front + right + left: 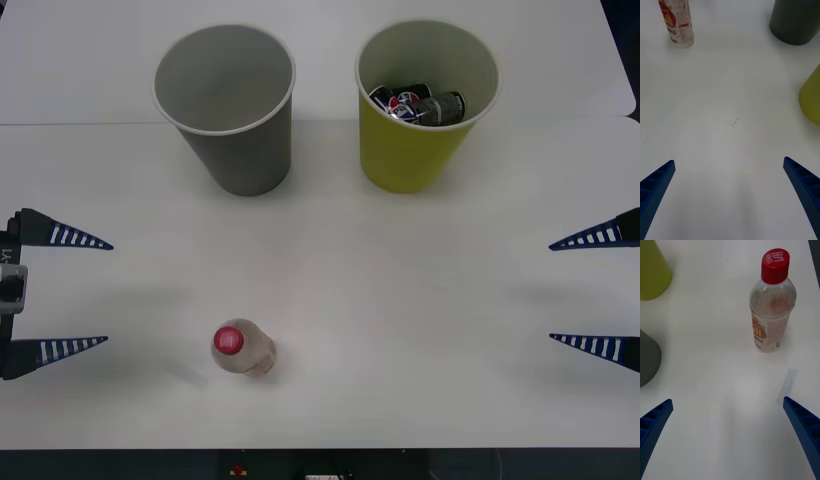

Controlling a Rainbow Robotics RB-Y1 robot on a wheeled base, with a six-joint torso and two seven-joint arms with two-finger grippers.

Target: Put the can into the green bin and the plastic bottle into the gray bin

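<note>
The plastic bottle [243, 348] [771, 307] [677, 20], clear with a red cap, stands upright near the table's front, left of centre. Behind it stands the gray bin [228, 105] [647, 358] [795, 20], with nothing showing inside. The green bin [420, 105] [651, 272] [810, 97] is to its right and holds dark cans [420, 105]. My left gripper [95, 292] [728, 431] is open at the left edge, its fingers pointing toward the bottle from a short way off. My right gripper [560, 292] [728, 191] is open at the right edge, holding nothing.
The white table [400, 300] stretches between the two grippers. Its front edge [320, 448] runs just below the bottle. A seam [80, 124] crosses the tabletop behind the bins.
</note>
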